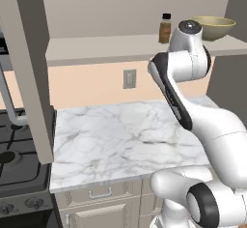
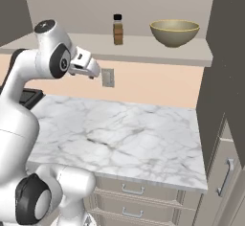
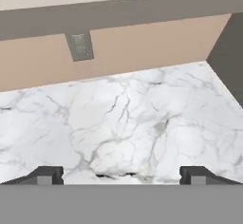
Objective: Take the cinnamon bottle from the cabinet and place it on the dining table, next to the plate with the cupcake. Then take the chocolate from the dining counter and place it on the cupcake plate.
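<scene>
Two jobs wait, and the first has barely begun: the cinnamon bottle (image 2: 117,29) stands upright on the cabinet (image 2: 143,49) shelf, with a bowl (image 2: 174,31) well apart at its 3 o'clock. The gripper (image 2: 94,72) hangs below the shelf edge, at about 7 o'clock from the bottle, jaws wide and empty, pointing down towards the marble counter (image 2: 124,134). I reckon it must rise, level out and reach in around the bottle. The arm is folded, elbow high.

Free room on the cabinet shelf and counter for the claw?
Shelf: bare left of the cinnamon bottle; clear gap between it and the bowl. Marble counter bare from stove to grey side panel.
</scene>
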Controlling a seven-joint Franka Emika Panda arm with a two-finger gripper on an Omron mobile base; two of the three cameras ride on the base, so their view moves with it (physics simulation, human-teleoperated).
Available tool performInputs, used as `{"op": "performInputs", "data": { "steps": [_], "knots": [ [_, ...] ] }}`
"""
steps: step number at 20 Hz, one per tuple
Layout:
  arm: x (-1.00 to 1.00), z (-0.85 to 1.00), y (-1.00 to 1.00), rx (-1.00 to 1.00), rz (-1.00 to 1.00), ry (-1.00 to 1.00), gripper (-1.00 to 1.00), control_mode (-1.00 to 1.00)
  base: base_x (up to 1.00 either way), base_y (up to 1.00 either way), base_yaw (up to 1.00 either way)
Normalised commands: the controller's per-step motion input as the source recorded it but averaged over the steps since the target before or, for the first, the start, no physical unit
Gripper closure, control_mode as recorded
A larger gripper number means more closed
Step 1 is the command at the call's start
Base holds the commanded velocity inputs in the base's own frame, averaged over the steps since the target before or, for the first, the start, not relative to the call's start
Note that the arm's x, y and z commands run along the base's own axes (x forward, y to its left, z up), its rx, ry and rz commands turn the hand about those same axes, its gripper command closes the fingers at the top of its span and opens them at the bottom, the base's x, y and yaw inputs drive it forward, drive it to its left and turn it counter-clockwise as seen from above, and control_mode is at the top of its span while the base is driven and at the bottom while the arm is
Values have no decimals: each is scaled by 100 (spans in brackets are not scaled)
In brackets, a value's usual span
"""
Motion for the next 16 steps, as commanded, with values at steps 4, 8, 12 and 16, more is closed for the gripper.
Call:
{"op": "performInputs", "data": {
  "steps": [4, 8, 12, 16],
  "knots": [
    [18, 86, -1, -4, -41, -29, -100, -100, 0, 0, 0],
    [15, 64, -41, 2, -19, -13, -100, -100, 0, 0, 0],
    [26, 76, -58, 11, 13, 0, -100, -100, 0, 0, 0],
    [46, 54, -32, 10, 18, -3, -100, -100, 0, 0, 0]
  ]
}}
